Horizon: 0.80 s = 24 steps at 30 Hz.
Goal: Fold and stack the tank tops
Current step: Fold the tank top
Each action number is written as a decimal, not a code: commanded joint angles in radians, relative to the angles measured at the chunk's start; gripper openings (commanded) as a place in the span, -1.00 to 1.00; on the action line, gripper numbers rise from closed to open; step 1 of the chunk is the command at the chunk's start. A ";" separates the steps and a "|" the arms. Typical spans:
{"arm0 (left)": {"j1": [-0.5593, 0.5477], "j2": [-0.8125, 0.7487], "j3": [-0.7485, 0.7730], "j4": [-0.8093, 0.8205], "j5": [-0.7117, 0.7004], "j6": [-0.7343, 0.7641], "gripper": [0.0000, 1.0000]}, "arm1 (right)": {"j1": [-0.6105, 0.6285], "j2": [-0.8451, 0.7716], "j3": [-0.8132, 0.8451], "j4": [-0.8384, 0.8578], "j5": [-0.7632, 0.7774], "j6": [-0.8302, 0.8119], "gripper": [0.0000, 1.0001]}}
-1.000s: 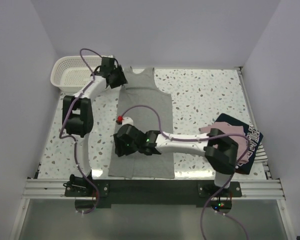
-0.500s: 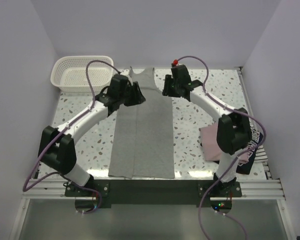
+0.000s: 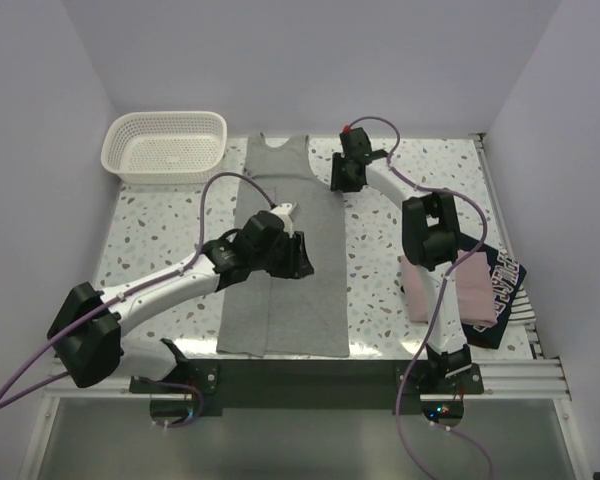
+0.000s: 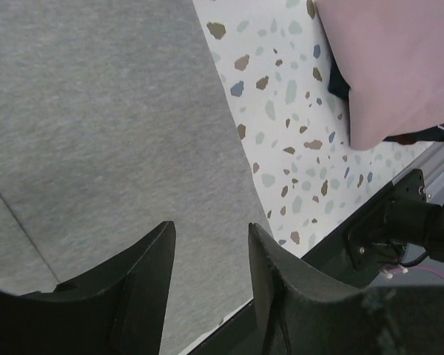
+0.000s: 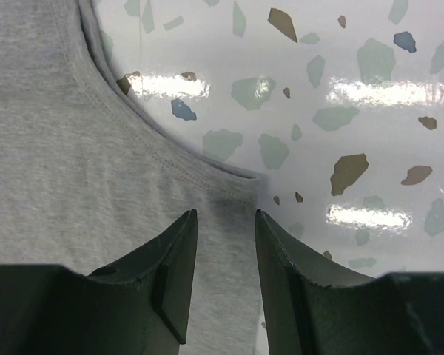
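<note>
A grey tank top (image 3: 280, 290) lies flat and lengthwise down the middle of the table, neck at the far end. My left gripper (image 3: 298, 260) hovers over its middle right part, open and empty; in the left wrist view its jaws (image 4: 211, 237) frame grey cloth (image 4: 96, 111) near the side edge. At the top's right armhole my right gripper (image 3: 339, 184) is open; its wrist view shows the jaws (image 5: 225, 219) just above the armhole corner of the grey cloth (image 5: 59, 163), holding nothing. A folded pink tank top (image 3: 448, 290) rests on the navy tank top (image 3: 506, 278) at the right.
A white lattice basket (image 3: 165, 147) stands at the far left corner. The black rail (image 3: 310, 372) runs along the near edge, also seen in the left wrist view as the rail (image 4: 399, 218). White walls close in the left, back and right sides.
The left arm has swung from the far left corner down to the middle of the grey top. The right arm left the top's lower part and now sits at its right armhole.
</note>
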<state>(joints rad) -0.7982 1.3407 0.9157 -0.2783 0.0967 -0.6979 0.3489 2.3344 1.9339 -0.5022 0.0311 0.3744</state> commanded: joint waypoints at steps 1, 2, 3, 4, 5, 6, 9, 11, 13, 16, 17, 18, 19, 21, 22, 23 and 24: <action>-0.047 -0.025 -0.020 0.036 -0.002 -0.035 -0.03 | 0.004 0.013 0.050 -0.009 0.012 -0.014 -0.19; -0.071 -0.022 -0.021 0.037 -0.006 -0.038 -0.03 | 0.002 0.013 0.043 -0.007 0.024 -0.015 -0.19; -0.082 -0.017 -0.021 0.040 -0.006 -0.044 -0.03 | 0.002 0.011 0.037 -0.007 0.030 -0.014 -0.20; -0.094 -0.008 -0.018 0.048 -0.008 -0.048 -0.03 | 0.002 0.006 0.024 -0.006 0.041 -0.015 -0.20; -0.119 -0.003 -0.015 0.050 -0.012 -0.049 -0.03 | 0.004 -0.003 0.013 -0.001 0.050 -0.014 -0.20; -0.133 0.005 -0.012 0.048 -0.017 -0.052 -0.04 | 0.002 -0.009 0.002 0.007 0.055 -0.018 -0.20; -0.183 0.035 0.005 0.048 -0.035 -0.060 -0.04 | 0.002 -0.007 -0.004 0.004 0.078 -0.028 -0.20; -0.216 0.061 0.015 0.050 -0.048 -0.064 -0.05 | 0.002 0.000 -0.001 0.005 0.078 -0.031 -0.20; -0.234 0.089 0.029 0.053 -0.057 -0.069 -0.06 | 0.002 0.014 0.017 -0.002 0.059 -0.031 -0.21; -0.280 0.135 0.063 0.053 -0.064 -0.069 -0.09 | 0.004 0.036 0.031 -0.010 0.055 -0.028 -0.29; -0.291 0.147 0.074 0.053 -0.068 -0.071 -0.09 | 0.002 0.037 0.030 -0.010 0.058 -0.029 -0.33; -0.303 0.175 0.093 0.047 -0.074 -0.069 -0.10 | 0.002 0.034 0.027 -0.010 0.059 -0.028 -0.43; -0.314 0.189 0.103 0.045 -0.084 -0.071 -0.10 | 0.002 0.033 0.016 -0.004 0.055 -0.028 -0.47; -0.343 0.230 0.117 0.044 -0.087 -0.075 -0.10 | 0.002 0.026 0.005 0.002 0.055 -0.028 -0.55; -0.354 0.245 0.132 0.042 -0.092 -0.077 -0.11 | 0.002 0.020 -0.009 0.010 0.055 -0.028 -0.58; -0.374 0.258 0.140 0.037 -0.094 -0.078 -0.11 | 0.004 0.017 -0.016 0.010 0.065 -0.028 -0.60; -0.386 0.284 0.158 0.027 -0.094 -0.080 -0.11 | 0.002 0.016 -0.021 0.010 0.069 -0.025 -0.69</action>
<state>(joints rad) -1.1481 1.5848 1.0130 -0.2661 0.0303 -0.7574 0.3531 2.3615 1.9293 -0.4923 0.0875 0.3569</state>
